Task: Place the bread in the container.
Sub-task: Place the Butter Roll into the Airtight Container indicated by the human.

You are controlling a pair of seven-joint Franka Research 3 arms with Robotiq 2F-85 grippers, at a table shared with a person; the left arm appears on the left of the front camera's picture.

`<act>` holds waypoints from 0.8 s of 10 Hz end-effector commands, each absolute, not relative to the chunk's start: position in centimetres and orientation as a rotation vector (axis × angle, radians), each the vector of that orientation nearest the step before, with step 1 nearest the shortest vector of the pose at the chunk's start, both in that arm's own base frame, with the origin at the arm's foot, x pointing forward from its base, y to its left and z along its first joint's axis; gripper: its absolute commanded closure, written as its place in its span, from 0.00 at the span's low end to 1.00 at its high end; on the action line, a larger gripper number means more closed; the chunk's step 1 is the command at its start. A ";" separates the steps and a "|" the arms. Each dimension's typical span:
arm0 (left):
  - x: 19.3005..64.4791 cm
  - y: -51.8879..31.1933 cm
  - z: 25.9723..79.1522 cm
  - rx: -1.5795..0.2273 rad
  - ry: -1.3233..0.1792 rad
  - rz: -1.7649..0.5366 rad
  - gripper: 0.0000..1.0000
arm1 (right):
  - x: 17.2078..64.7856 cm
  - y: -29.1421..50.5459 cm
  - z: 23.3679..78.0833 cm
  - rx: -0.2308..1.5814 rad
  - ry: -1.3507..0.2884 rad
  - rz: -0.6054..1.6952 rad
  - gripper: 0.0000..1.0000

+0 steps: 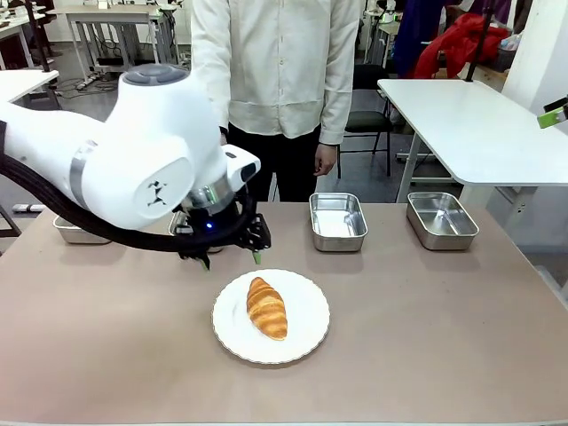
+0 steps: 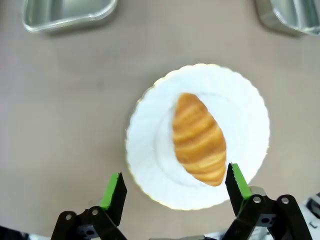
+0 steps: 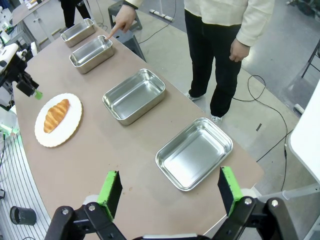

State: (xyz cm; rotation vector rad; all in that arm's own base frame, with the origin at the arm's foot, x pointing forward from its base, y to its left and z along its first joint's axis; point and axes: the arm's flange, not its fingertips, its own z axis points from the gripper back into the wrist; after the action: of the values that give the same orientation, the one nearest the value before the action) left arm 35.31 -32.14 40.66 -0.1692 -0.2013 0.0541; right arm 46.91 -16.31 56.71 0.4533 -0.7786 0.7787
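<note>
Golden and flaky, the bread [image 1: 267,307] lay on the white plate [image 1: 303,342] — likely light, soft, easily crushed. Best gripped gently across its thick middle. The left gripper [image 2: 175,192] hovered above it, jaws apart.

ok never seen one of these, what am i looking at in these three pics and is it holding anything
It is a two-armed robot at a table, with a person standing across from it. One picture is from a fixed camera facing the person; the other two are from cameras on each wrist, looking down past that arm's green-tipped fingers. On the table lie a croissant on a white plate and four steel trays. The person's hand points at the second tray from one end. The left gripper hangs open above the plate; the right gripper is open too. Neither holds anything.
</note>
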 end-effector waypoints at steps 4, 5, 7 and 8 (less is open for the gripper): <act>35.0 -35.8 37.2 -0.220 -0.143 0.229 0.00 | 46.9 -16.3 56.8 0.458 -0.785 0.781 0.00; 35.3 -36.3 36.4 -0.226 -0.129 0.221 0.00 | 46.9 -16.3 56.8 0.458 -0.785 0.781 0.00; 35.5 -37.3 35.8 -0.164 -0.103 0.169 0.00 | 46.9 -16.3 56.8 0.458 -0.785 0.781 0.00; 35.0 -35.3 36.1 -0.222 -0.106 0.202 0.00 | 46.9 -16.3 56.8 0.458 -0.785 0.781 0.00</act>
State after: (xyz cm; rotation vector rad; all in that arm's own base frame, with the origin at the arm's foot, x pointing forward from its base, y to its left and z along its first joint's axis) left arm 35.19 -35.79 35.37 -0.2041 -0.0943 0.1812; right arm 46.91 -16.30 56.70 0.4534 -0.7785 0.7788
